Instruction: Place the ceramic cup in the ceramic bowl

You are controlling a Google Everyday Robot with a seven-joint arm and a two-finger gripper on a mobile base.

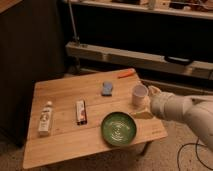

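Biggest first: the wooden table (60, 145) carries everything, and my arm (180, 111) reaches over its right edge. The ceramic bowl (119, 128) sits at the near edge, right of centre. It is dark green, shallow, wide-mouthed and has nothing in it. A white bottle (45, 119) lies at the far left and isn't my concern. The ceramic cup (139, 94) stands upright on the wood, just beyond the bowl and slightly right of it, with the two apart. My gripper (146, 103) is just right of the cup with its fingers (142, 114) released and spread. One is by the cup's far-right side, the other on the near side toward the bowl's rim. I'm grasping nothing, and I can't tell whether a pad touches the cup wall. My read on handling is that the cup is rigid, light, glazed and so slick, and it will chip if knocked or dropped. The taper means a squeeze high up could make it slide, so I'd take it across the wall around mid-height, pads square to it, with a firm pinch. The bowl is just as brittle, so I'd set the cup down inside it rather than drop it.
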